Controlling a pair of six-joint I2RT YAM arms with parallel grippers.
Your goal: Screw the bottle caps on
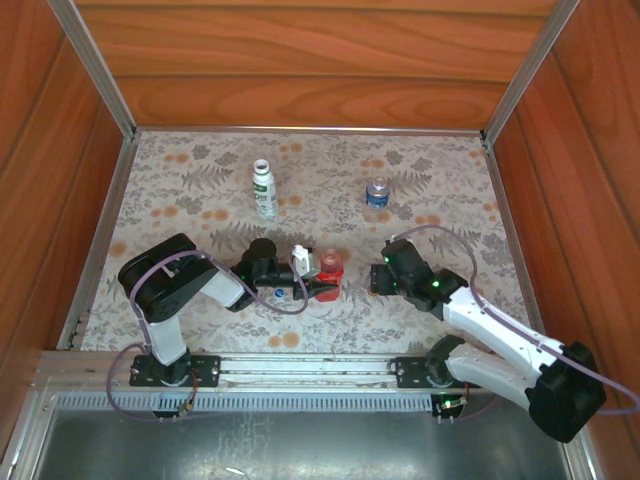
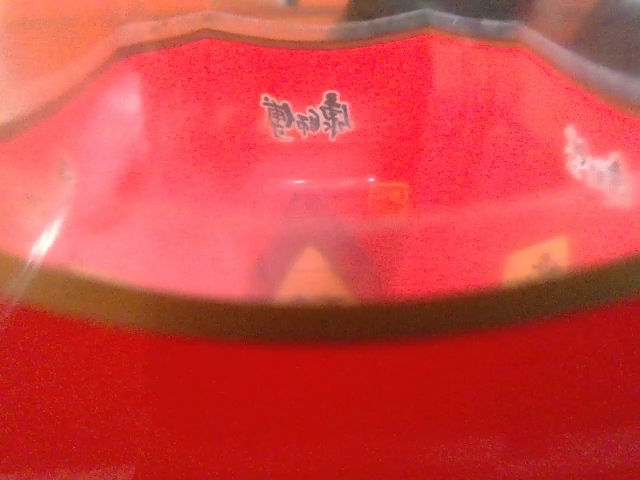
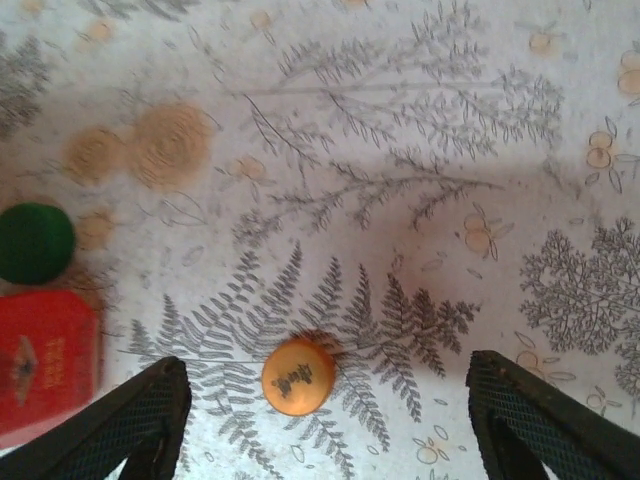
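One red bottle [image 1: 333,270] — in left gripper [image 1: 322,289]

We counted three bottles: one white bottle [image 1: 263,190] upper centre, one clear bottle [image 1: 376,197] right of it, one red bottle [image 1: 330,273] mid-frame. We counted three caps: one green cap [image 3: 35,243], one orange cap [image 3: 298,376], one blue cap.

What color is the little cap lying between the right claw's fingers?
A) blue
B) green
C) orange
C: the orange cap lies right in the gap of the open right claw, while the green cap sits off to the side.
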